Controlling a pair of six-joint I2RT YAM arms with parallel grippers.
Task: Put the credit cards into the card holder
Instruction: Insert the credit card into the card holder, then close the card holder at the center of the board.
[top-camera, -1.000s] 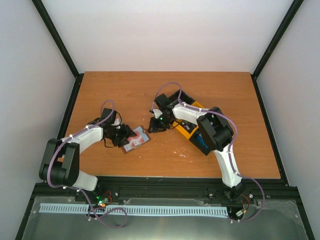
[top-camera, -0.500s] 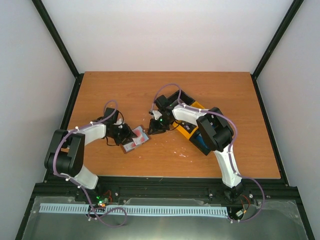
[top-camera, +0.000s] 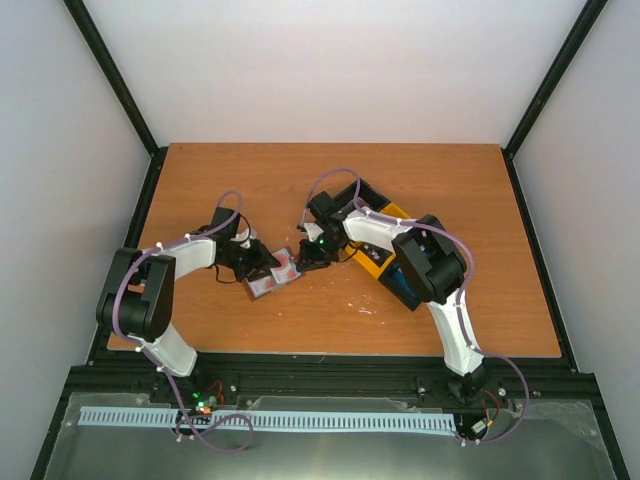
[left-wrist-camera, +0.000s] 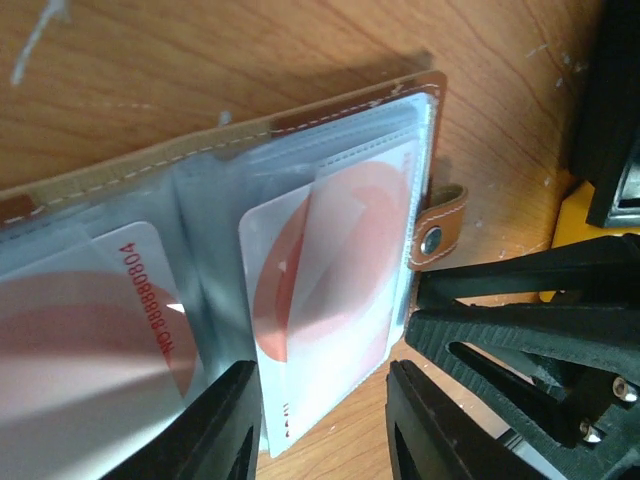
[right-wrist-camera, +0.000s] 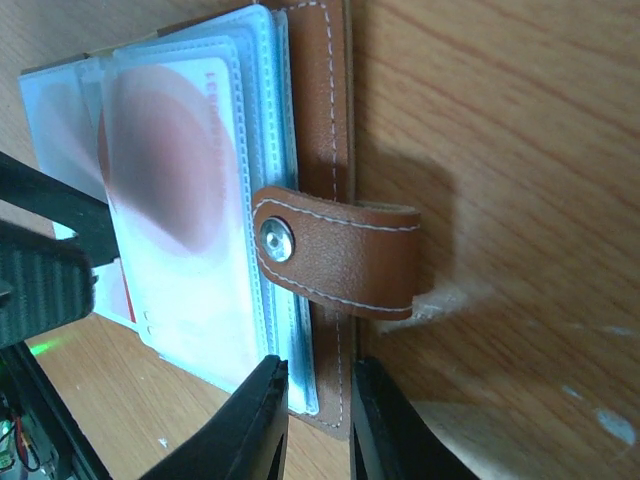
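The brown card holder (top-camera: 271, 279) lies open on the table between the two grippers, its clear sleeves up. In the left wrist view a red-and-white credit card (left-wrist-camera: 330, 250) sits partly inside a sleeve of the card holder (left-wrist-camera: 330, 112), its near end sticking out. My left gripper (left-wrist-camera: 322, 372) stands open, one finger at each side of that end. Another red-and-white card (left-wrist-camera: 90, 330) fills the neighbouring sleeve. My right gripper (right-wrist-camera: 318, 368) is shut on the card holder (right-wrist-camera: 380, 260), pinching the cover's edge and sleeve ends just below the snap tab.
A yellow bin (top-camera: 377, 263) and a black bin (top-camera: 352, 198) stand just right of the right gripper (top-camera: 312, 254), under that arm. The left gripper (top-camera: 257, 262) sits at the holder's left side. Black frame rails edge the wooden table (top-camera: 450, 180).
The left arm has swung farther from the base and right, nudging the holder toward the right gripper. The left jaws have narrowed. The right jaws have closed in on the holder's edge.
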